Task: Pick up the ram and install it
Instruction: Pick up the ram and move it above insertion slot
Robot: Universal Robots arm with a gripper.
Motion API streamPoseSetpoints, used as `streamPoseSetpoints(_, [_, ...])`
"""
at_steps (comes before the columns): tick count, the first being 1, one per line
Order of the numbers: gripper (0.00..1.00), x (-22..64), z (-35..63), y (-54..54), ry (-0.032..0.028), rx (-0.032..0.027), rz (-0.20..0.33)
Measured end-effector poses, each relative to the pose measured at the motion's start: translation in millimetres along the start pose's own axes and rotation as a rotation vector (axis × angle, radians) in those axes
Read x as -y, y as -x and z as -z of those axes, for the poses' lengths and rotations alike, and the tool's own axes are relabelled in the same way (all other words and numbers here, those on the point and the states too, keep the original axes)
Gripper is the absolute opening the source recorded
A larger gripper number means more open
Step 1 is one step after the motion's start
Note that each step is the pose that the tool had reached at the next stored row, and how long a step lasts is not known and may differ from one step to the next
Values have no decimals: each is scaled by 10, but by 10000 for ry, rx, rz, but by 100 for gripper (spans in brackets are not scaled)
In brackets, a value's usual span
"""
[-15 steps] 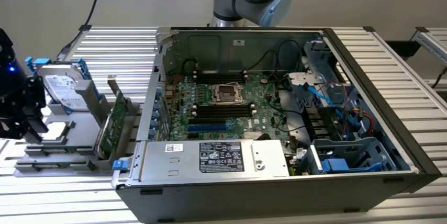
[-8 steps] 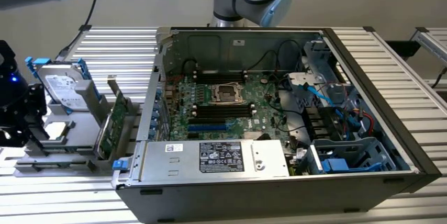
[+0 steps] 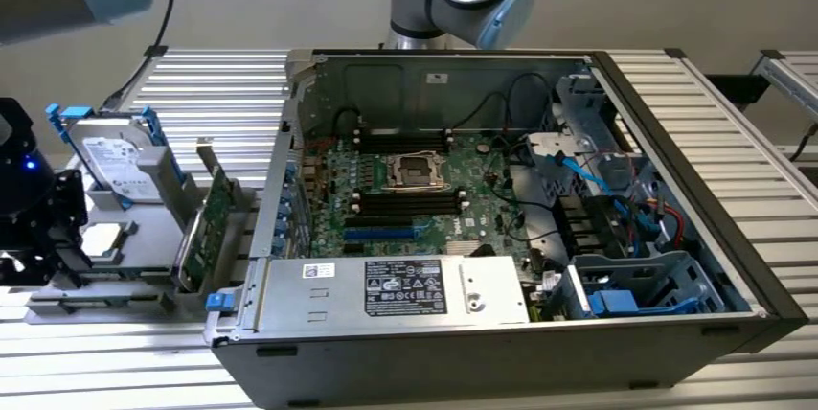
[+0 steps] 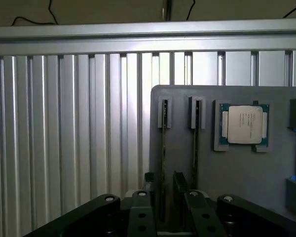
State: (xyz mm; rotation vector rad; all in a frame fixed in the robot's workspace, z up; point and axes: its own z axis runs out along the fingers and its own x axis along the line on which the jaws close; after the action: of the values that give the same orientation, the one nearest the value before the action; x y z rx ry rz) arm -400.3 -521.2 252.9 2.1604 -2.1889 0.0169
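gripper (image 4: 164, 180) jaws partly open, either side of the ram (image 4: 163, 143) standing on edge in the grey holder (image 4: 237, 177); nothing grasped. Risk: off-centre closing could tilt the thin stick or knock the second stick (image 4: 195, 148) just beside it

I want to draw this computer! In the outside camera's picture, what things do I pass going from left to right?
From the left: hard drive → green expansion card → CPU socket → blue drive cage.
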Motion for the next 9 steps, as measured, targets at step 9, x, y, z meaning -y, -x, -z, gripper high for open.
streamPoseSetpoints(9, [30, -26, -166, -26, -19, -2, 306])
